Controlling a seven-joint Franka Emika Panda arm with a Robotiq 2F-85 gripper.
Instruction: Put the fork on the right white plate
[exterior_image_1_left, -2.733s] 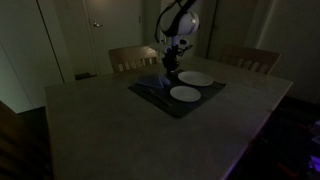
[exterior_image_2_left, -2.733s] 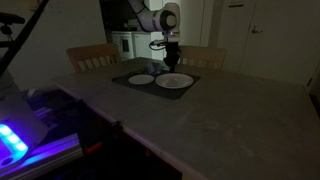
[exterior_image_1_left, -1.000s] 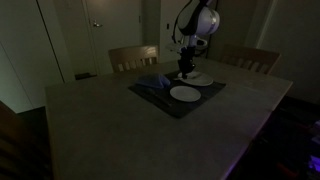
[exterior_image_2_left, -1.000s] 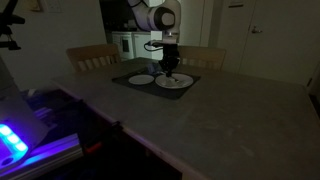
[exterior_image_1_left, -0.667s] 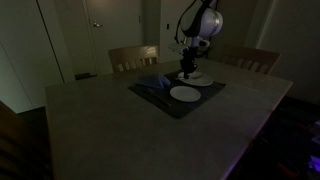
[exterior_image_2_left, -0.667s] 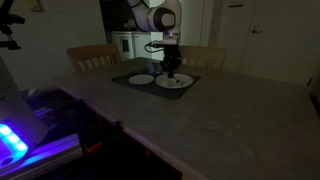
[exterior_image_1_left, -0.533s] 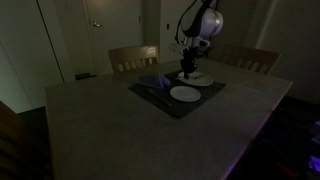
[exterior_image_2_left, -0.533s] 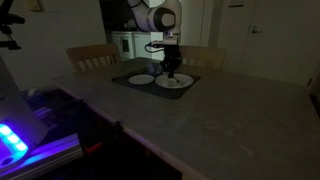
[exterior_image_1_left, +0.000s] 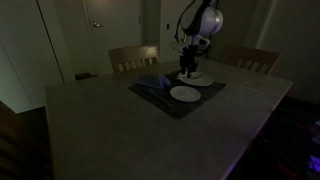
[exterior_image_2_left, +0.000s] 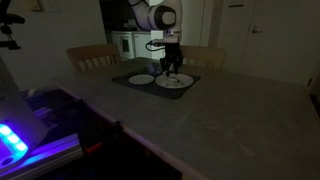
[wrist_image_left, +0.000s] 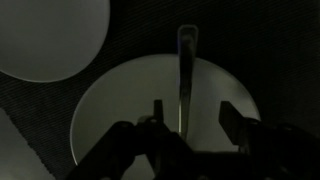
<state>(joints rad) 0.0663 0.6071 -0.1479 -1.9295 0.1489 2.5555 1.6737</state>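
Wrist view: fork (wrist_image_left: 186, 70) is seen lying flat on a white plate (wrist_image_left: 120, 110), running approx. straight up-down in the pic. It is slim, pale and metallic w/ a dull sheen. One end is slightly wider and rounded and pokes past the plate's rim over the dark woven mat (wrist_image_left: 270, 50). The other end runs in btwn the fingers and is lost in shadow, so the tines can't be made out. A 2nd white plate (wrist_image_left: 45, 35) is cut off at the top corner, close to the 1st but not touching.

Gripper (wrist_image_left: 192, 112) is held above the plate w/ jaws spread wide. One fingertip (wrist_image_left: 157, 108) is just beside the fork, the opposite one well clear. Nothing is gripped; no contact w/ the fork can be seen.

In an exterior view the gripper (exterior_image_1_left: 187, 68) is hung over the farther plate (exterior_image_1_left: 198, 77), w/ the nearer plate (exterior_image_1_left: 186, 94) beside it on the mat (exterior_image_1_left: 150, 93). Fork is too small and dim to be picked out there. In an exterior view the gripper (exterior_image_2_left: 173, 68) is seen over the larger-looking plate (exterior_image_2_left: 177, 82), w/ the 2nd plate (exterior_image_2_left: 141, 79) next to it. Mat and plates are set on a big grey table (exterior_image_1_left: 120, 130); lighting is v. low throughout.
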